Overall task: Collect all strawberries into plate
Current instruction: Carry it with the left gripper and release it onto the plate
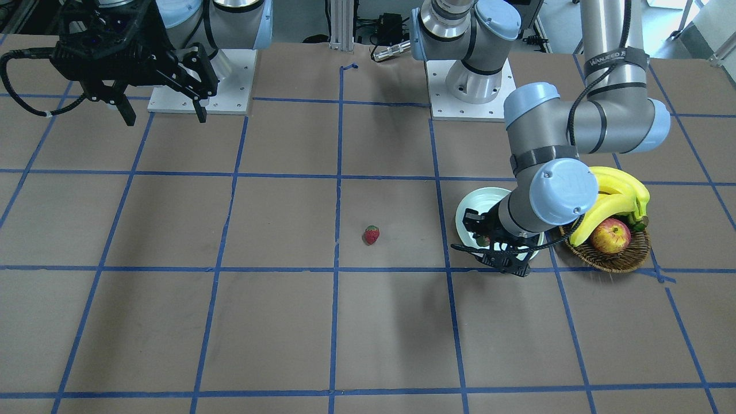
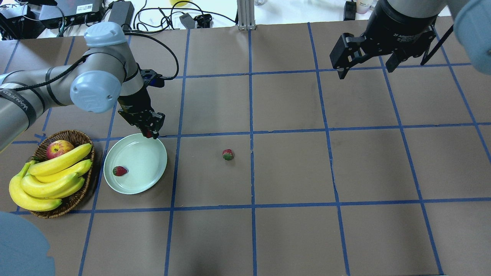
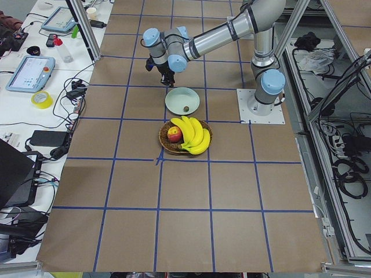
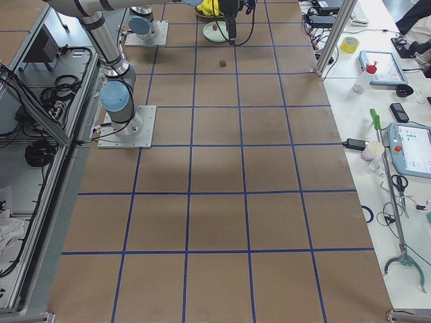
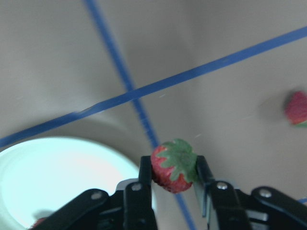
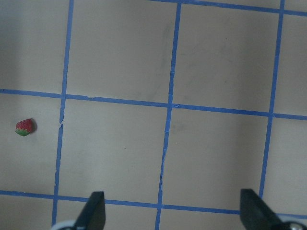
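Where the left arm reaches: the left gripper (image 2: pixel 150 132) hangs at the far rim of the plate (image 2: pixel 147 155), by a crossing of blue tape lines (image 2: pixel 251 132).
Left gripper's hold: both fingers are clamped on the sides of the held strawberry (image 5: pixel 172 166), its green cap facing the wrist camera.
Plate: pale mint green, on the table (image 2: pixel 291 172) just beside the wicker basket (image 2: pixel 78 135).
Plated strawberry (image 2: pixel 119 171): lies inside the plate, near the rim on the basket's side.
Loose strawberry (image 2: pixel 228 154): on the brown table, well apart from the plate, just beside a blue line near the middle.
Right gripper (image 2: pixel 365 72): raised over the table's other half, fingers spread wide with nothing between them.
Basket: holds bananas (image 2: pixel 53 176) and a red-yellow apple (image 2: pixel 58 148).
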